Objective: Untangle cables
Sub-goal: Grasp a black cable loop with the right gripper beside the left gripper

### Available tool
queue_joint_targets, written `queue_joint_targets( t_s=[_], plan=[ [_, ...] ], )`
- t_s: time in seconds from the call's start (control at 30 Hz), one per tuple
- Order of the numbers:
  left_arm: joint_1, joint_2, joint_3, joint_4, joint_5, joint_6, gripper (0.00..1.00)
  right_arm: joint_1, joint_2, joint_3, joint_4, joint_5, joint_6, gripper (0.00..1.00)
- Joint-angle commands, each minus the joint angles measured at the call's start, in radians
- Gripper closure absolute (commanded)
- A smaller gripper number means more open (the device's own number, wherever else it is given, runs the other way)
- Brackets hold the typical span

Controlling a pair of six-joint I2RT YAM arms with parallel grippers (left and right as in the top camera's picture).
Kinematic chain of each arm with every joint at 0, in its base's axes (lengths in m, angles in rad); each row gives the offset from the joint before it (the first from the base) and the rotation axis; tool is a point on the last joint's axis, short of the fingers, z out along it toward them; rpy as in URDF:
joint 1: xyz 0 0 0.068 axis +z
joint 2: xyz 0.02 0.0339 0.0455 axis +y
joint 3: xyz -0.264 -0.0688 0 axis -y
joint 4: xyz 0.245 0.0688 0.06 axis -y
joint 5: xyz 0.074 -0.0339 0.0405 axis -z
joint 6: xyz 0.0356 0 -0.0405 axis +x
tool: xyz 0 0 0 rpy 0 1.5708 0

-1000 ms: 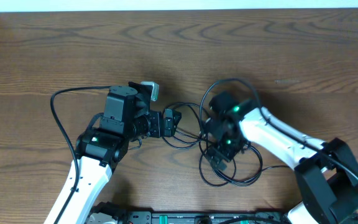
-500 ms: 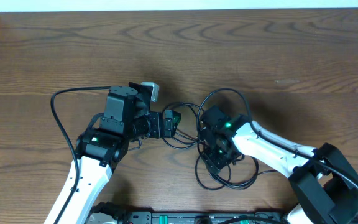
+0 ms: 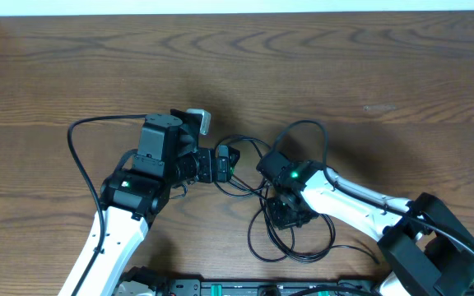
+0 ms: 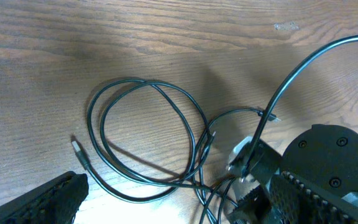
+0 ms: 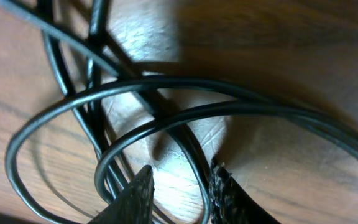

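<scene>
Black cables (image 3: 303,122) lie in tangled loops on the wooden table between my two arms. In the left wrist view the cables (image 4: 135,79) form a double loop, with a small plug end (image 4: 79,154) at the left. My left gripper (image 3: 227,161) hovers at the left edge of the tangle, wide open (image 4: 166,208) and holding nothing. My right gripper (image 3: 286,215) is down in the tangle. In its wrist view the right gripper (image 5: 182,186) has narrowed around one cable (image 5: 166,81) strand. The strand lies against the right fingertip (image 5: 225,190), and a gap remains on the other side.
The right arm's thicker black wire (image 3: 360,191) runs along its white link. The left arm's wire (image 3: 76,160) arcs out to the left. The table's back edge (image 3: 237,11) is far from the tangle, and a dark rail (image 3: 245,288) lies along the front edge.
My right gripper moved left and toward the front edge, and its jaws narrowed from wide open. The lower cable loops shifted forward with it. The left arm stayed still.
</scene>
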Motion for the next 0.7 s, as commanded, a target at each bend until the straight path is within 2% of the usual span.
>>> queue_joint_targets(
  t_s=[0.0, 0.07, 0.43, 0.53, 0.67],
  plan=[
    [0.004, -0.004, 0.022, 0.000, -0.010, 0.018, 0.01, 0.007, 0.019, -0.018, 0.030, 0.047, 0.167, 0.70],
    [0.004, -0.004, 0.022, 0.000, -0.010, 0.021, 0.02, 0.007, 0.019, -0.018, 0.058, 0.037, 0.185, 0.65],
    [0.004, -0.003, 0.022, 0.000, -0.010, 0.033, 0.01, 0.006, 0.019, -0.018, 0.216, 0.090, 0.306, 0.64],
    [0.004, -0.003, 0.022, 0.000, -0.010, 0.033, 0.01, 0.004, 0.019, -0.018, 0.233, 0.202, 0.310, 0.58],
    [0.004, -0.003, 0.022, 0.000, -0.010, 0.033, 0.02, -0.006, 0.019, -0.018, 0.235, 0.444, 0.309, 0.40]
  ],
)
